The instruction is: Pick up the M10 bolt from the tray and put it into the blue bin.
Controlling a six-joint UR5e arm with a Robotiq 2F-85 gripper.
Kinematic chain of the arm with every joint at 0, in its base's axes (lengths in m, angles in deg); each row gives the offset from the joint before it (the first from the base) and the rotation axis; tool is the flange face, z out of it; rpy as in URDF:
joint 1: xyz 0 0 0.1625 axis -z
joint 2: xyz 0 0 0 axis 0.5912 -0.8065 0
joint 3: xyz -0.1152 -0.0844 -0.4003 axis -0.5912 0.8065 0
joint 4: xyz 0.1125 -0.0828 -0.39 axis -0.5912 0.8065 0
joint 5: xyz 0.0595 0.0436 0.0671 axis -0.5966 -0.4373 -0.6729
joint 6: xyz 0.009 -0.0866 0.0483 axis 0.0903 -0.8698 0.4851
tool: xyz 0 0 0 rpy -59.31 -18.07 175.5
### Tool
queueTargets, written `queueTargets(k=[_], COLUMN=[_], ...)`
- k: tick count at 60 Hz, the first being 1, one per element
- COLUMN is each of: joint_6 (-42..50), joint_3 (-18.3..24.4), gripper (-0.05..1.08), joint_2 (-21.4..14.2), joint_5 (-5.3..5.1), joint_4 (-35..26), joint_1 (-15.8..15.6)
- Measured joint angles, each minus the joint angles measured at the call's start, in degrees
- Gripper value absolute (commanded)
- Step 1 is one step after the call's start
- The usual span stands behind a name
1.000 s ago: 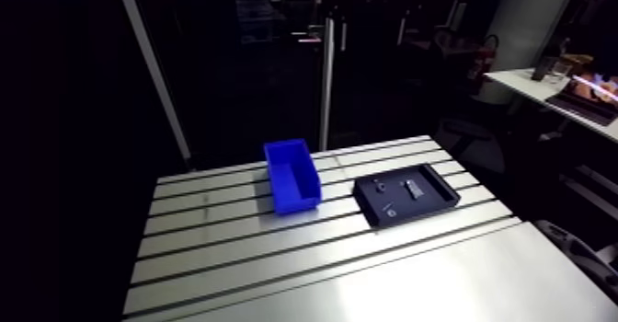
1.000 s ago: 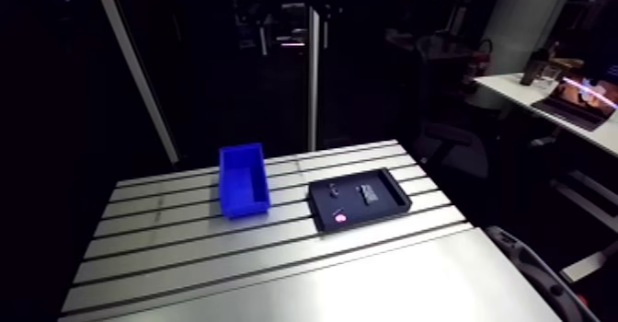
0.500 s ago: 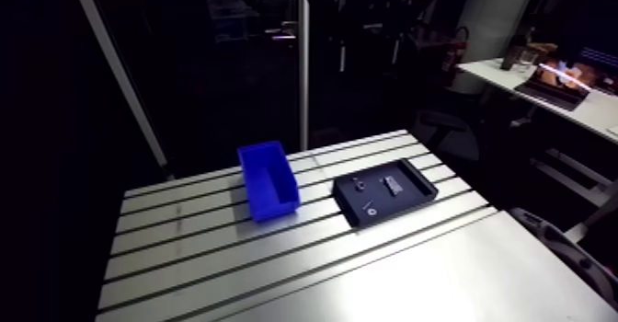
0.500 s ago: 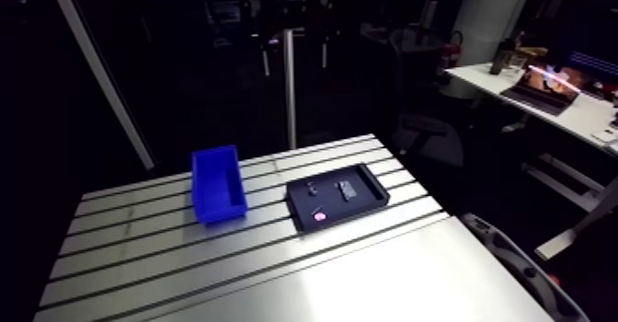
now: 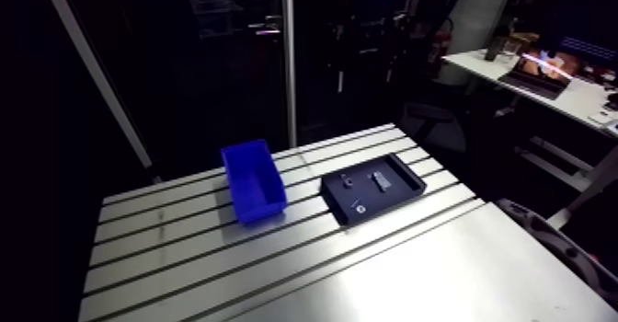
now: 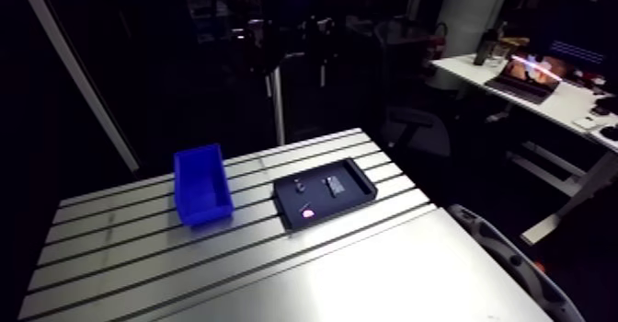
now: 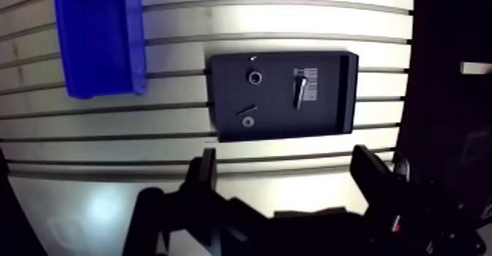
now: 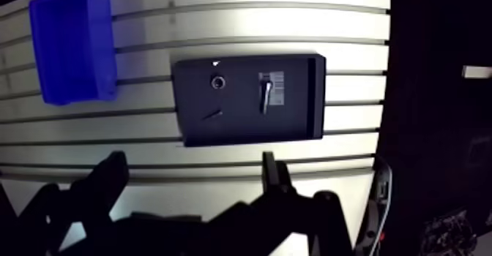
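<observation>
A black tray [image 7: 282, 126] lies on the slotted table, well below and ahead of my gripper [image 7: 285, 172]. In it a metal bolt [image 7: 299, 91] rests beside a white label, with a nut [image 7: 255, 76], a thin screw [image 7: 247, 110] and a small washer [image 7: 249, 121] further toward the bin. The blue bin [image 7: 99, 36] stands empty just off the tray's short side. My gripper is open with nothing between its fingers [image 7: 204, 172]. The arm view shows the bin [image 5: 253, 180] and the tray [image 5: 372, 188] side by side, without the gripper.
The slotted aluminium table [image 5: 276, 261] stretches wide toward the near side. Its far edge runs just behind the bin and tray. A vertical metal post [image 5: 289, 59] rises behind the table.
The whole arm view has shifted, so the camera has moved. Bin, tray and the parts in it lie as before.
</observation>
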Motion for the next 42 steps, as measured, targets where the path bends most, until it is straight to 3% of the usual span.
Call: queueTargets(k=[42], joint_6=[-2.2], joint_3=[-7.6], gripper=[0.01], joint_2=[3.7], joint_5=[-0.06], joint_4=[9.5], joint_1=[4.5])
